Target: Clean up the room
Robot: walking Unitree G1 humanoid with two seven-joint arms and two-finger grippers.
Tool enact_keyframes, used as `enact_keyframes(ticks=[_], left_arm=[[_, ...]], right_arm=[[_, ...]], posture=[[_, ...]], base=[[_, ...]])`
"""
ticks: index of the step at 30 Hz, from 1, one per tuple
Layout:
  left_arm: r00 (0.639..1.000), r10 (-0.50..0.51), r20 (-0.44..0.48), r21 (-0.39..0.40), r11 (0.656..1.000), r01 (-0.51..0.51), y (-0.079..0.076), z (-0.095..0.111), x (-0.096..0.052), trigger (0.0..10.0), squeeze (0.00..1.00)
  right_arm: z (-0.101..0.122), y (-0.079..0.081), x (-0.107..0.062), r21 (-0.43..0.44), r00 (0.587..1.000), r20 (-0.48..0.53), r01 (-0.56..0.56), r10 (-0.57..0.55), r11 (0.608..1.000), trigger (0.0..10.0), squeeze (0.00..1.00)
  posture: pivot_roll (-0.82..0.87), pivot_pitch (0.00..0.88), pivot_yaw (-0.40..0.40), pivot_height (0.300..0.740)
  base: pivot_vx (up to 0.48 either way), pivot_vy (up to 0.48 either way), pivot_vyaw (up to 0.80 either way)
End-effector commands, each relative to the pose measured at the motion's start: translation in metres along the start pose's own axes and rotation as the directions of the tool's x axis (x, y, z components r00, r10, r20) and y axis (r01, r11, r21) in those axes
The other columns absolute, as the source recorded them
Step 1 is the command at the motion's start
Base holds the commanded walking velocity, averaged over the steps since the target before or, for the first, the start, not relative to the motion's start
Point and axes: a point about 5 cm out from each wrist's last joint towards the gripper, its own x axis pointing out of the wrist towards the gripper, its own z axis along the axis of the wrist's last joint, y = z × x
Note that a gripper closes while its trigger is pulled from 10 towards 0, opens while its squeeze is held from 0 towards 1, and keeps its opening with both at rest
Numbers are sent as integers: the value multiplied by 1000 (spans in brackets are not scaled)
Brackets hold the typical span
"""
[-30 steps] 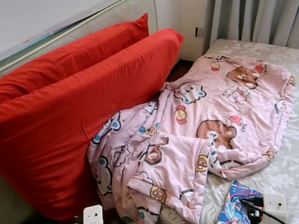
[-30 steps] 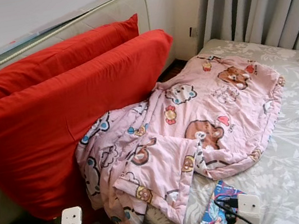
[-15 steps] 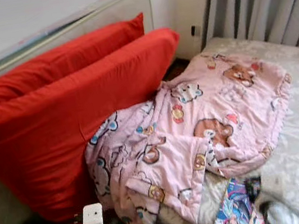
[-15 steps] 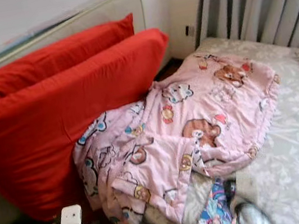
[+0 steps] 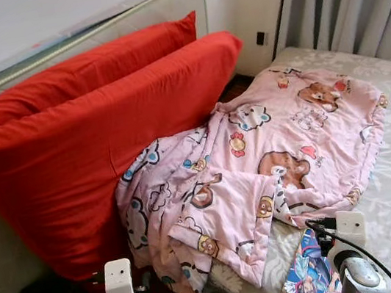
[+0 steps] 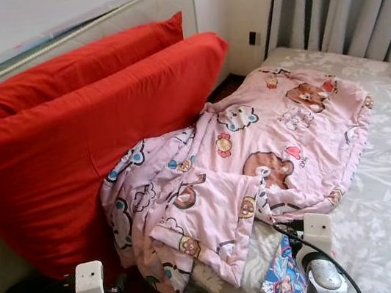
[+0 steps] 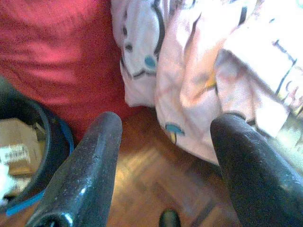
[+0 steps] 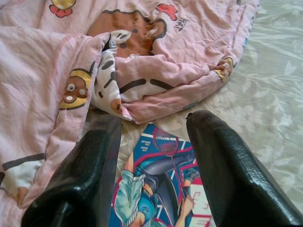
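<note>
While right tool (image 8: 151,165) gapes above it, magazine (image 8: 158,189) lies flat.

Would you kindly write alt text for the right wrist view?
The open right gripper hovers over a colourful magazine on a pale floral bedsheet, beside a crumpled pink cartoon-print blanket.

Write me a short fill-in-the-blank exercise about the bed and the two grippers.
1. The pink quilt lies crumpled against two ____ pillows.
2. The right gripper is open above a colourful ____ on the bedsheet.
3. The left gripper hangs open over the ____ floor.
4. Behind the bed hang grey ____.

Missing words: red; book; wooden; curtains
</note>
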Motion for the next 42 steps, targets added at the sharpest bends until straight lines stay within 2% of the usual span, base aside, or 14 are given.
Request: enact_keyframes(ticks=[1, 4, 8, 10, 11, 13, 16, 26, 31, 42], left_arm=[[1000, 6, 13, -22, 1000, -6, 0, -1, -1, 10000, 0], [999, -11, 32, 7, 1000, 11, 0, 1, -2, 10000, 0], [999, -13, 41, -1, 1000, 13, -1, 1, -2, 10000, 0], [965, -42, 259, 25, 999, 37, -11, 55, 12, 10000, 0], [965, -42, 259, 25, 999, 37, -11, 55, 12, 10000, 0], [913, -72, 401, 45, 997, 59, -20, 89, 15, 10000, 0], [898, -78, 433, 45, 997, 65, -23, 97, 16, 10000, 0], [910, -90, 406, 56, 996, 74, -26, 91, 15, 10000, 0], [916, -92, 392, 54, 996, 76, -27, 87, 15, 10000, 0], [921, -106, 375, 59, 994, 91, -29, 85, 16, 10000, 0]], right_arm=[[-3, -1, -1, -1, 1000, -11, 1, -1, 1000, 10000, 0], [-4, -1, -2, 2, 1000, -13, -2, 2, 1000, 10000, 0], [-5, 0, -2, 2, 1000, -17, -4, 5, 1000, 10000, 0], [-5, 1, -2, 3, 1000, -19, -9, 10, 1000, 10000, 0], [-5, 1, -2, 3, 1000, -19, -9, 10, 1000, 10000, 0], [-4, 3, -2, 7, 1000, -12, -12, 12, 1000, 10000, 0], [-3, 4, -1, 10, 1000, -7, -12, 12, 1000, 10000, 0], [-3, 3, -1, 5, 1000, -10, 5, -5, 1000, 10000, 0], [-4, 5, -1, -7, 1000, -22, 5, -5, 1000, 10000, 0], [-4, 8, -1, -14, 1000, -12, -9, 9, 1000, 10000, 0]], posture=[[43, 0, 11, 676], [44, 0, 13, 676], [47, 0, 12, 676], [48, 0, 13, 676], [48, 0, 13, 676], [47, 0, 15, 676], [45, 0, 17, 676], [45, 0, 16, 676], [47, 0, 16, 641], [49, 0, 17, 641]], base=[[0, 0, 0], [0, 0, 0], [0, 0, 0], [0, 0, 0], [0, 0, 0], [0, 0, 0], [0, 0, 0], [0, 0, 0], [0, 0, 0], [0, 0, 0]])
